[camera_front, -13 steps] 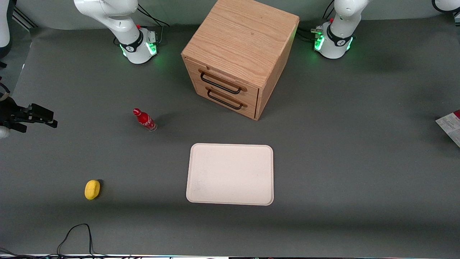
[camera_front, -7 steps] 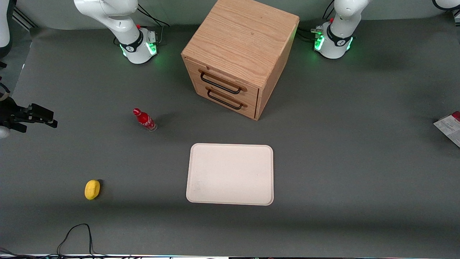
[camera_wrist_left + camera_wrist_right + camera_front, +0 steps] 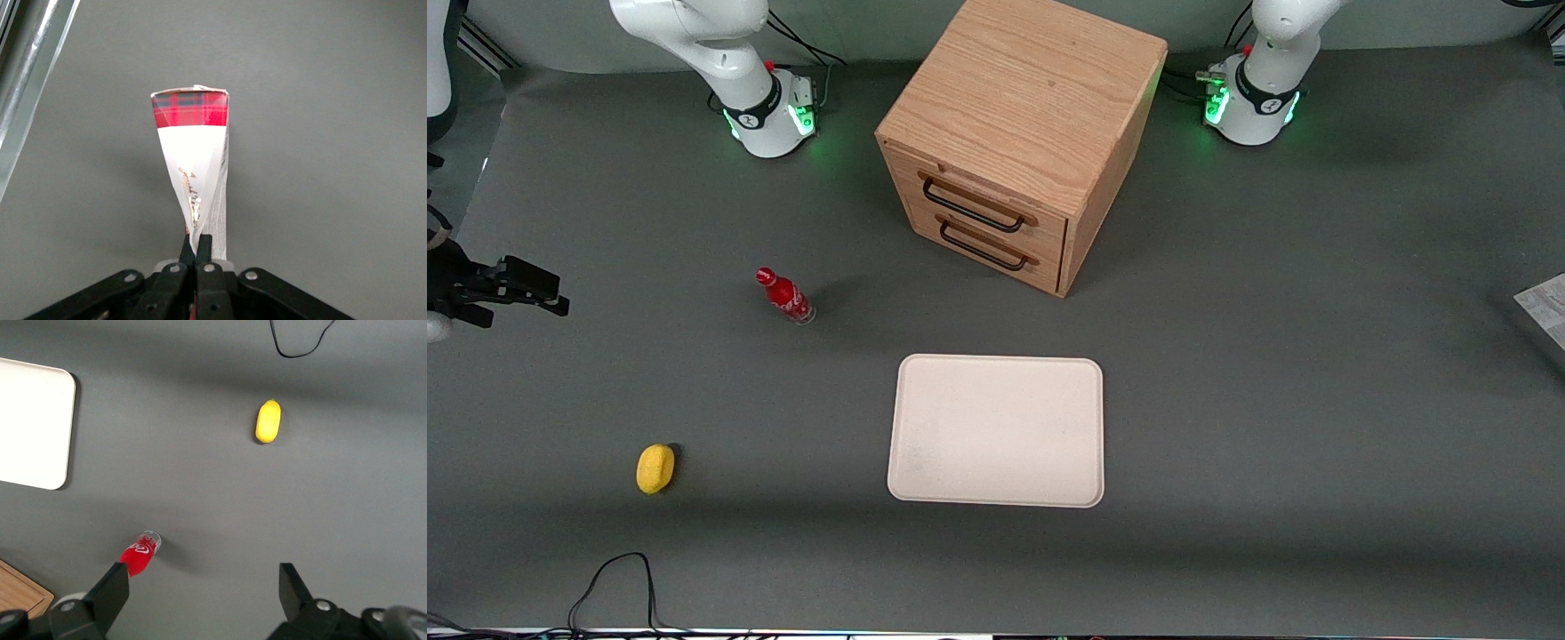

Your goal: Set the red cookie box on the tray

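At the working arm's end of the surface I have the hand pinched tight on one end of the red cookie box, lifted clear of the grey mat. Only a whitish corner shows at the front view's edge. Nearest the front camera lies a yellow lemon-shaped object, then the tray, bare. Farther off stands the small red bottle, farther still the wooden drawer cabinet.
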Controlling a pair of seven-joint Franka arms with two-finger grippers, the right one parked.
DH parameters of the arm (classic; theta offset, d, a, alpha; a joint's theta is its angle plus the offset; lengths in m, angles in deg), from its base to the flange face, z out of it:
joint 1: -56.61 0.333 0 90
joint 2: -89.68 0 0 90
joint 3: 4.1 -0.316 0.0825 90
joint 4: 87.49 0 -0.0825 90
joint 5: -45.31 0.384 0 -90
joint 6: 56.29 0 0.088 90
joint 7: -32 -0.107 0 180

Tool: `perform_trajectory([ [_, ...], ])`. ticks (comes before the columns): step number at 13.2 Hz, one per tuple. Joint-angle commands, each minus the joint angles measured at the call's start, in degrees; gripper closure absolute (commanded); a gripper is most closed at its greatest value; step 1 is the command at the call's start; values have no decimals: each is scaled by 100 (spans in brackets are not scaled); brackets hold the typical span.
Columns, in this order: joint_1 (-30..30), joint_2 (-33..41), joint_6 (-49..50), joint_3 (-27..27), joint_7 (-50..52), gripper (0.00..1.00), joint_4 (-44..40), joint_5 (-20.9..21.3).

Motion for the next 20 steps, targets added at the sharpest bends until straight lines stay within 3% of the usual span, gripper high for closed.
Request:
perform_trajectory([
  [1,-462,340,1256,-80,262,100,-654,276],
  [4,-989,648,2259,59,209,100,-771,215],
  [7,-1901,868,2824,332,410,100,-797,146],
  [9,-2814,868,2878,368,1426,100,-806,22],
  [11,-3912,668,2677,377,2026,100,-1032,39],
  [13,-4582,37,2439,385,2386,100,-1708,13],
  [16,-5269,-694,1773,499,2810,100,-2369,4],
  [20,-5938,-1336,542,552,3663,100,-2449,-31],
])
